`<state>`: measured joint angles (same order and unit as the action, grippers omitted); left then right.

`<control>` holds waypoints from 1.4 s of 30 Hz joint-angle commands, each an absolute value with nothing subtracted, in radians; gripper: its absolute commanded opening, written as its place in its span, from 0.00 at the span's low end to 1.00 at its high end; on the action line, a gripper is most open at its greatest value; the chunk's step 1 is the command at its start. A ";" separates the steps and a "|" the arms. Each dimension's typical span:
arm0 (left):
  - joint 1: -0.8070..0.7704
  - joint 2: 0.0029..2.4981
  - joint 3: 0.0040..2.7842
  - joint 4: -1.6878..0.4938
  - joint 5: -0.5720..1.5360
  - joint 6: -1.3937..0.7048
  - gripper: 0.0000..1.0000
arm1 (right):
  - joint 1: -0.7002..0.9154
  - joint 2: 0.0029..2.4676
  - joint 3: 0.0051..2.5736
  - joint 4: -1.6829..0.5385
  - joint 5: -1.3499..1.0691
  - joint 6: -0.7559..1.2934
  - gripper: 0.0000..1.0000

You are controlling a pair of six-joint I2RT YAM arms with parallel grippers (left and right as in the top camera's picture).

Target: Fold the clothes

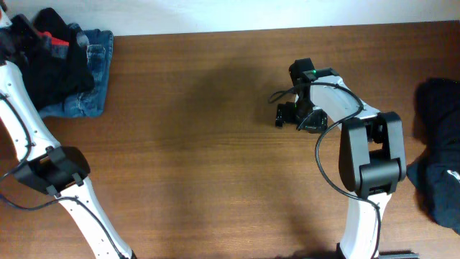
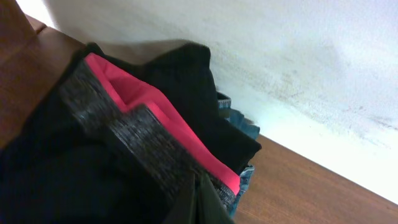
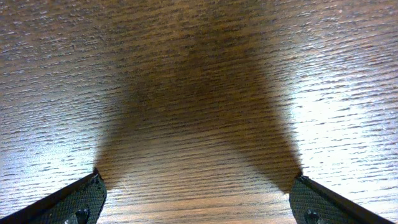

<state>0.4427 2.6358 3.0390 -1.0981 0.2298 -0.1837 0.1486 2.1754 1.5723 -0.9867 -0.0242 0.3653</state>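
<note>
My left pincer point(image 2: 196, 204), pressed together, hovers above the clothes point(image 2: 124, 124) piled upper left on the surface point(image 1: 215, 144), my right pincer point(image 3: 199, 190) rests spread on bare wood, so I judge I'm fetching one, which next needs pulling out flat.

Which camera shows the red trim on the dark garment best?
The left wrist view: the red trim runs large and close. Overhead shows only a small patch of it; the right wrist sees just table.

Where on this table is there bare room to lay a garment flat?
The wide bare wood of the table between the clothes pile at the far left corner and the open right pincer is free. Crowded: that corner, and the right edge where a dark garment lies.
</note>
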 commanded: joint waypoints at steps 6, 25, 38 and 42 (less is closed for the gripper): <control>0.427 2.749 3.044 -1.068 0.249 -0.179 0.01 | 0.171 2.268 1.502 -0.982 -0.146 0.380 0.99; 0.424 2.849 3.140 -1.075 0.342 -0.179 0.06 | 0.169 2.258 1.518 -1.018 -0.081 0.413 0.99; 0.433 2.595 3.140 -1.105 0.391 -0.179 0.77 | 0.170 1.917 1.730 -1.225 0.111 0.469 0.99; 0.433 2.536 3.140 -1.144 0.432 -0.179 0.99 | 0.170 1.770 1.736 -1.256 0.114 0.469 0.98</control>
<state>0.4294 2.6186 3.1214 -1.1259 0.3862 -0.1810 0.1635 1.8938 1.7081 -1.2358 0.0811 0.4538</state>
